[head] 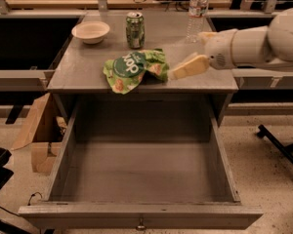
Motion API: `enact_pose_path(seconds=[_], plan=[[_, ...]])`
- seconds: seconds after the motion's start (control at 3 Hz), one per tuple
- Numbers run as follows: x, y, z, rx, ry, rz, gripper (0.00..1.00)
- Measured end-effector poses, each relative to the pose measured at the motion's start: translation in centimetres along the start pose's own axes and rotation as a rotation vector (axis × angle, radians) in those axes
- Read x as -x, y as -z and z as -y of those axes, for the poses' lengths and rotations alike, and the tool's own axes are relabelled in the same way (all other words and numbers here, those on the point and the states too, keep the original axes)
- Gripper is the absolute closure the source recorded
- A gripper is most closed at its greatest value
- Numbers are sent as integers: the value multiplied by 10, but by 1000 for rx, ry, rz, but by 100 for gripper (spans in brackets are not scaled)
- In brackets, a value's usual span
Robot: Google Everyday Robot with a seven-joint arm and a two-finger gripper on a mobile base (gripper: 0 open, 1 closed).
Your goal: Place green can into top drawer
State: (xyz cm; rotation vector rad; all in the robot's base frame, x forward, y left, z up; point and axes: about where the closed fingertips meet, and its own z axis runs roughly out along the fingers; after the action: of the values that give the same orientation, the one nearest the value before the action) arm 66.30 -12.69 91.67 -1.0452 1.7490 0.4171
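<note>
Pincer (pixel 186 68) hovers beside snack bag (pixel 132 69), spread fully open, green can (pixel 135 29) apart.

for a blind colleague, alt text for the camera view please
The gripper extends from the right over the cabinet top, its tip beside a snack bag; the green can stands behind. The top drawer below is open.

Can (pixel 135 29): green with a silver top, upright near the back of the countertop.
Drawer (pixel 141 172): grey metal, pulled open below the countertop.
Gripper (pixel 178 72): over the countertop's right front, apart from the can.
</note>
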Motion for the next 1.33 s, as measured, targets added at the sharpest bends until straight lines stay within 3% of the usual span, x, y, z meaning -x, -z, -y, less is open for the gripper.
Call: enact_pose_path(seconds=[0.33,0.67,1.0,1.33], plan=[[14,-7,3,-23,-9,73,0],[16,-8,2,-23,-8,77,0],[20,-28,9,-45,-22,140,0],[41,-82,35,-76,-47,273,0]])
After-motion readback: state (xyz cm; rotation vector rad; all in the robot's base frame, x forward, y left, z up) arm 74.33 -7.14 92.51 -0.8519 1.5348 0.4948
